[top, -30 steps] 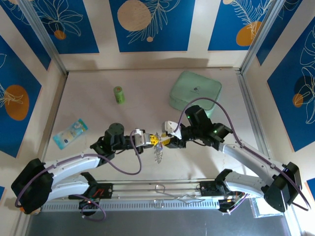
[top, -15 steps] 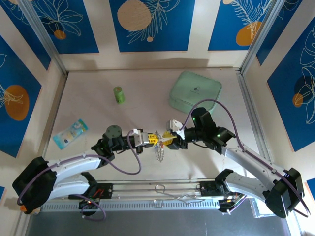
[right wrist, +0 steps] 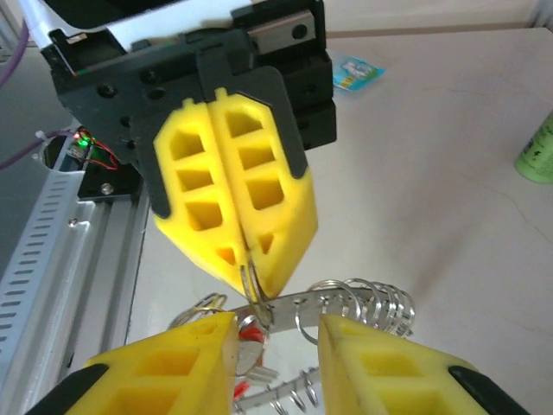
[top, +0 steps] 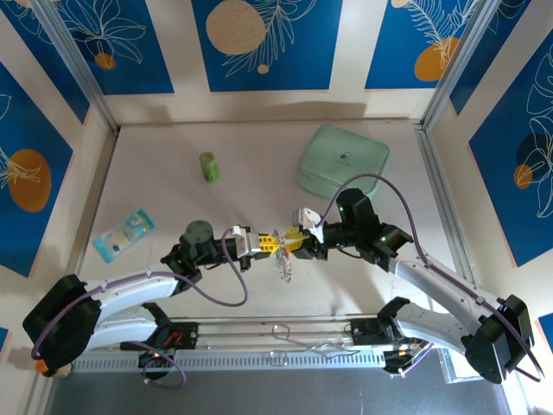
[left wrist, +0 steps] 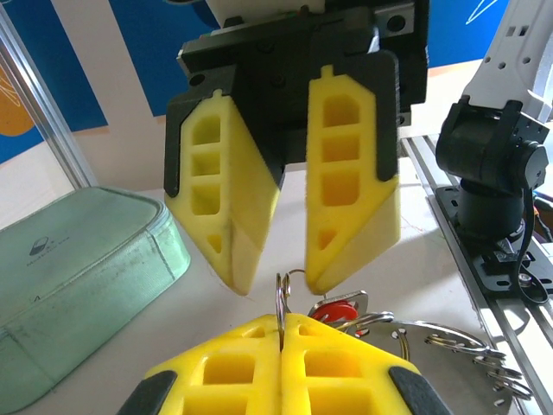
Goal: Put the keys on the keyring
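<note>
We pinch the keyring (right wrist: 350, 301) with our shut left gripper (right wrist: 251, 273); our half-open right gripper (left wrist: 276, 278) could knock it loose

Left claw (right wrist: 251, 264) pinched shut, right claw (left wrist: 275, 275) parted, tips nearly touching, arms reaching inward

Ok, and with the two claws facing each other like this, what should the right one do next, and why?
Probably close the right claw gently. The left claw is shut on a thin loop of the keyring, that loop stands up between the right claw's open fingers, and the red-tagged key sits close beside it, so a second grip looks needed before threading.
</note>
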### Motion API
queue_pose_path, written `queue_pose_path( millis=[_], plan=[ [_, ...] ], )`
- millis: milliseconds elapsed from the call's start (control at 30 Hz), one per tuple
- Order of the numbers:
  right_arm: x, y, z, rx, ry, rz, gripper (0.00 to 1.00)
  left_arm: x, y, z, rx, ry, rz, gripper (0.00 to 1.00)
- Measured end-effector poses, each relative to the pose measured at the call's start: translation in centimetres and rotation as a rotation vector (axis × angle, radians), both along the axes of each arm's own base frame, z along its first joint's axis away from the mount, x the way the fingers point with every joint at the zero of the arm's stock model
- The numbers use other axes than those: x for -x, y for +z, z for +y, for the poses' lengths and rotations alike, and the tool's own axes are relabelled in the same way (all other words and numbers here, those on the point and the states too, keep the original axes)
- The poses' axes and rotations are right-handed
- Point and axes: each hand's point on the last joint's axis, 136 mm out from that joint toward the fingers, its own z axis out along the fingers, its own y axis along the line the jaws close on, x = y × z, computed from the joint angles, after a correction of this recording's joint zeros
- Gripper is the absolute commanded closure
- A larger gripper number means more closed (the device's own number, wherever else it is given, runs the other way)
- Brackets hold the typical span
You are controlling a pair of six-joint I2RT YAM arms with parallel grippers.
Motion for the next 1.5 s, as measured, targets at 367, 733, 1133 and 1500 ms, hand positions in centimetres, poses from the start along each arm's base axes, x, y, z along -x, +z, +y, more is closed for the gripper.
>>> queue_pose_path(
  millis=[367,733,1133,1500],
  plan=[
    [0.3,-0.9,-0.4,0.031,-0.013,0.047,0.91,0.0,0.0,0.0,-0.001,0.000,-0.008,1.00],
    [0.5,-1.7,-0.1,0.039,0.018,0.111,1.00,-0.1,-0.3,0.0,-0.008,0.000,-0.003,1.00],
    [0.7,-1.2,0.2,0.018,0.042,0.105,0.73,0.0,-0.3,-0.1,-0.006,-0.003,-0.006,1.00],
    [0.8,-0.1,0.7,-0.024,0.073,0.066,0.96,0.0,-0.5,-0.3,-0.003,-0.011,-0.004,1.00]
  ],
)
